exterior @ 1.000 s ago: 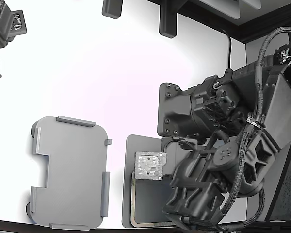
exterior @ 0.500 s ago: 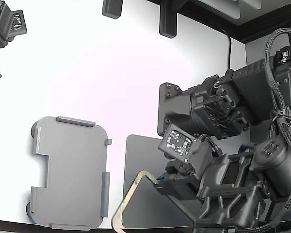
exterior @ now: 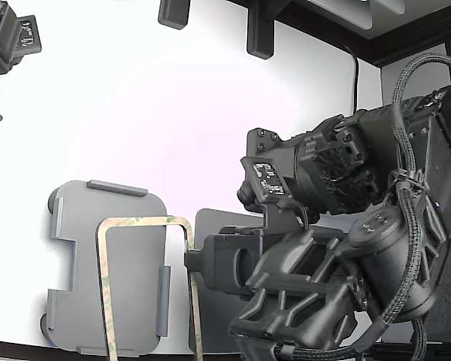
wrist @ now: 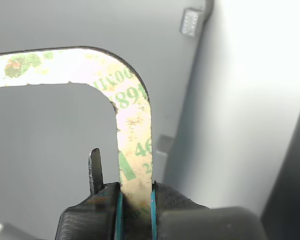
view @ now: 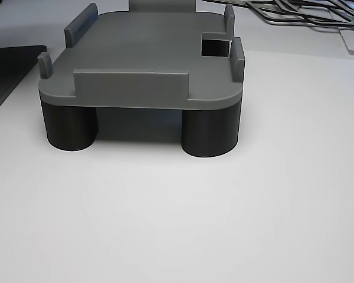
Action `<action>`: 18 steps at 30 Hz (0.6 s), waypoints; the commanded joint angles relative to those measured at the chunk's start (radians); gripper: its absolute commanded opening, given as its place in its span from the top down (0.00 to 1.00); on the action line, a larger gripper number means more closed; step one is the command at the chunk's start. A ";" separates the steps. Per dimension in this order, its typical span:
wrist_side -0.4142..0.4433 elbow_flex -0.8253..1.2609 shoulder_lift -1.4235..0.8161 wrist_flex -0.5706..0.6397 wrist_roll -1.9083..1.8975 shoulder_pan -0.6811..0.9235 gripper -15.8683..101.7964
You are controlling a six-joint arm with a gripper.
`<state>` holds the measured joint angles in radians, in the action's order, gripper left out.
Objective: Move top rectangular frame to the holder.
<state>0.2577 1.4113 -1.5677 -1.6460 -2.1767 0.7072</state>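
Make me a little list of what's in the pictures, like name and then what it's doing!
gripper: shut on one side of the frame
frame: tan with green marks, held over the holder, not seated in the side view
holder: light grey plate with edge tabs, on dark round feet, nothing on it in the side view
mat: darker grey, flat, mostly hidden by the arm
table: white

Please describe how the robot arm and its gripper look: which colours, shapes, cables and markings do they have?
The arm is matt black, built of blocky and rounded housings with ribbed struts. A braided black cable loom loops along it, and a small panel with white printed markings sits near the wrist. The gripper has black fingers with thin blue pads on their inner faces.
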 commanded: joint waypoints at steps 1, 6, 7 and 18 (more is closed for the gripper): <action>0.003 -0.067 0.017 -0.009 -0.071 -0.028 0.96; -0.006 -0.089 0.064 -0.009 -0.094 -0.060 0.96; -0.011 -0.084 0.067 -0.009 -0.091 -0.064 0.96; -0.101 -0.115 0.124 -0.009 0.005 -0.179 0.96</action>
<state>0.1595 1.3315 -1.4327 -1.6460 -2.1813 0.5522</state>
